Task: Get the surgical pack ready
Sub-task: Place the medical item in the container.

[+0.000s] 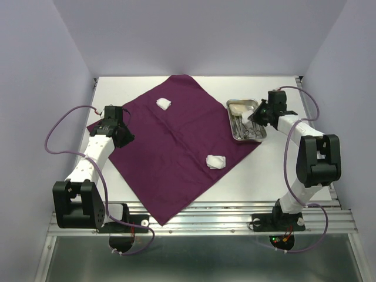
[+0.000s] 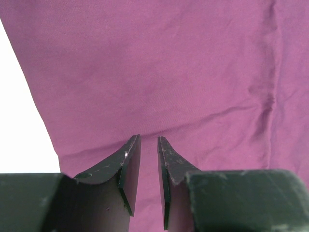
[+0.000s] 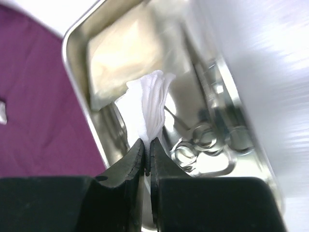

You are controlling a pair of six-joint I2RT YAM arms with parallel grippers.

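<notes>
The deep-purple cloth (image 1: 170, 141) lies spread as a diamond on the table. One white gauze wad (image 1: 163, 104) rests near its far corner and another (image 1: 215, 161) near its right edge. The steel tray (image 1: 230, 120) stands just off the cloth's right corner. It holds silver scissor-like instruments (image 3: 207, 137) and a folded pad (image 3: 125, 53). Over the tray, my right gripper (image 3: 147, 142) is shut on a pleated piece of white gauze (image 3: 150, 104). My left gripper (image 2: 148, 140) hovers over the cloth's left corner (image 2: 169, 72), open by a narrow gap with nothing between its fingers.
White tabletop (image 2: 19, 121) shows just left of the cloth's edge. Grey walls enclose the table on three sides. Purple cables loop from both arms, and a metal rail (image 1: 200, 220) runs along the near edge under the cloth's front corner.
</notes>
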